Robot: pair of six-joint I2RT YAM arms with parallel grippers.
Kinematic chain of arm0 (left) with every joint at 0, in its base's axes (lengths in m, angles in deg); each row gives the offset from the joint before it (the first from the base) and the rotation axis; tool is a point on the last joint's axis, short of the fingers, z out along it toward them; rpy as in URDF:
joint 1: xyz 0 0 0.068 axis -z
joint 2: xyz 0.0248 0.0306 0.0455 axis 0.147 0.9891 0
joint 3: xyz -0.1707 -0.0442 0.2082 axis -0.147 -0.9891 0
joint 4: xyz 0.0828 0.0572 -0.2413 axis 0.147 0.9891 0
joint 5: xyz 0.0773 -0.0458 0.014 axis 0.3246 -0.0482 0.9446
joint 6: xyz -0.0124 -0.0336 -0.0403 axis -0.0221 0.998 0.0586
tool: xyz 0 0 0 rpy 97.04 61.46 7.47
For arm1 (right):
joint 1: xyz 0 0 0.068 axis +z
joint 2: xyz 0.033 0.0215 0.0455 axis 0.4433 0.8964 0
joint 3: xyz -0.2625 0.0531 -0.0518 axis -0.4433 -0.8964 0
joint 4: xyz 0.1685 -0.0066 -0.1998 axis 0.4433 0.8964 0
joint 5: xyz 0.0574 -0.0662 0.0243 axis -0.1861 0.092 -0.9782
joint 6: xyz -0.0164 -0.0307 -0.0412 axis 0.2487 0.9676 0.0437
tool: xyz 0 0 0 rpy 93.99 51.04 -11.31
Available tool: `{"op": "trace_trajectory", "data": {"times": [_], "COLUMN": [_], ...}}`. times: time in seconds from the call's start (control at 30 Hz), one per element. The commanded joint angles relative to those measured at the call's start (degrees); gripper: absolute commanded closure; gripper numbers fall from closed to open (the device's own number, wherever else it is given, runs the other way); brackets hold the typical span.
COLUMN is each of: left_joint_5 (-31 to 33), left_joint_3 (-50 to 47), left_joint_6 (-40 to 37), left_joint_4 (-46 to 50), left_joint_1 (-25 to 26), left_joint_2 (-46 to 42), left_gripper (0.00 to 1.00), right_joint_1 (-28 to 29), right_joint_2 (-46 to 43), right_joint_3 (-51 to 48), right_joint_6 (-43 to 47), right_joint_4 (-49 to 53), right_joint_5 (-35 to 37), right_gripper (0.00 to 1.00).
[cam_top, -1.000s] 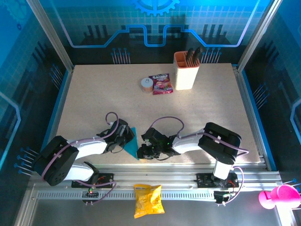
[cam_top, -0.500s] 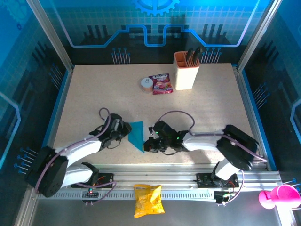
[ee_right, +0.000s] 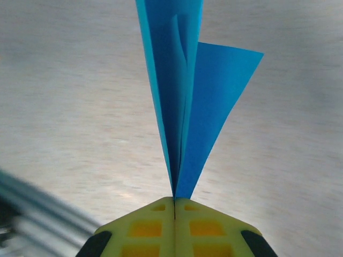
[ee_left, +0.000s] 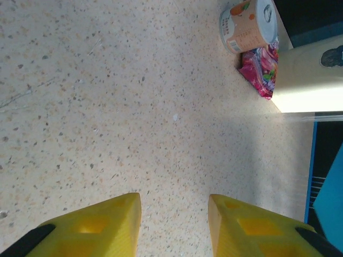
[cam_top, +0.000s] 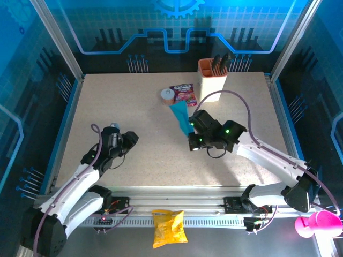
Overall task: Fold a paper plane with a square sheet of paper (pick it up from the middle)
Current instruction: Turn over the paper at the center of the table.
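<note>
Start at the left of the top view: the left pincer [cam_top: 127,138] sits low over the desk [cam_top: 107,101] with nothing in it. Its wrist camera confirms this: the two yellow fingers [ee_left: 91,227] stand apart, with bare speckled desk surface between them. Moving right along the far part of the desk, note a small tin [cam_top: 167,96] standing upright, and just beside it a red-purple snack packet [cam_top: 185,93]. The left wrist view shows the two touching or nearly touching. The paper plane [cam_top: 180,115] comes next, near the middle of the desk and well apart from the left pincer. It is clamped in the right pincer [cam_top: 188,133], whose jaws are closed flat on the narrow end of the blue paper. From that grip the paper widens as it runs away from the fingertips toward the far side, and in the top view its broad end reaches the near edge of the packet. In the right wrist view the yellow fingertips [ee_right: 155,225] meet on the folded layers [ee_right: 179,107], and one flap splays out to the right. A beige holder [cam_top: 213,80] stands furthest right on the desk, beside the packet.
</note>
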Motion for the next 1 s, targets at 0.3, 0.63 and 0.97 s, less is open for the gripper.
{"op": "trace_trajectory", "data": {"times": [0.3,0.63,0.97], "left_joint_5": [-3.2,-6.4,-8.0], "left_joint_3": [-3.5,-1.8,0.1], "left_joint_6": [1.5,1.8,1.3], "left_joint_4": [8.8,13.2,16.8], "left_joint_1": [-0.7,-0.9,-1.4], "left_joint_2": [-9.0,-13.3,-15.4], "left_gripper": [0.60,0.60,0.60], "right_joint_1": [2.8,17.0,26.0], "right_joint_2": [16.9,44.8,54.4], "right_joint_3": [4.0,13.7,27.5], "right_joint_6": [-7.3,-15.1,-10.2], "right_joint_4": [36.2,42.2,32.3], "right_joint_5": [33.1,31.5,19.3], "right_gripper": [1.00,1.00,0.54]}}
